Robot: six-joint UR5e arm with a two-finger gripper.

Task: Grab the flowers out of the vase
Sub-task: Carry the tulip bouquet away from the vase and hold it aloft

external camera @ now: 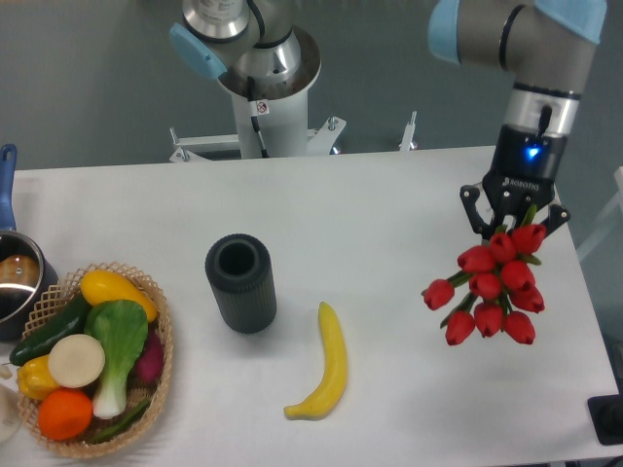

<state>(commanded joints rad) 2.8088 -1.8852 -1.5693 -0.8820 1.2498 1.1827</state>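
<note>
Nearest the camera, a yellow banana point(325, 366) lies just right of and nearer than the vase point(240, 283). Left of the vase at the near table edge sits a wicker basket point(146, 409) of produce, including a green-leafed white-stemmed vegetable point(119, 345); a pot with a blue handle point(14, 282) stands just behind the basket at the left edge.

The vase stands upright, mouth open and empty, on the white table point(370, 204), with bare tabletop around it on its far and right sides.

Well to the right of the vase, the flowers point(494, 284) hang in the air above the right part of the table, red buds pointing toward the camera and down. Directly behind them, the gripper point(514, 226) points downward, its fingers closed around the stems; the exact contact is hidden by the buds, so grip depth cannot be confirmed. The arm rises from the gripper up and out of the picture's top right. Farthest, behind the vase, stands a second arm's base column point(261, 88) at the far table edge.
</note>
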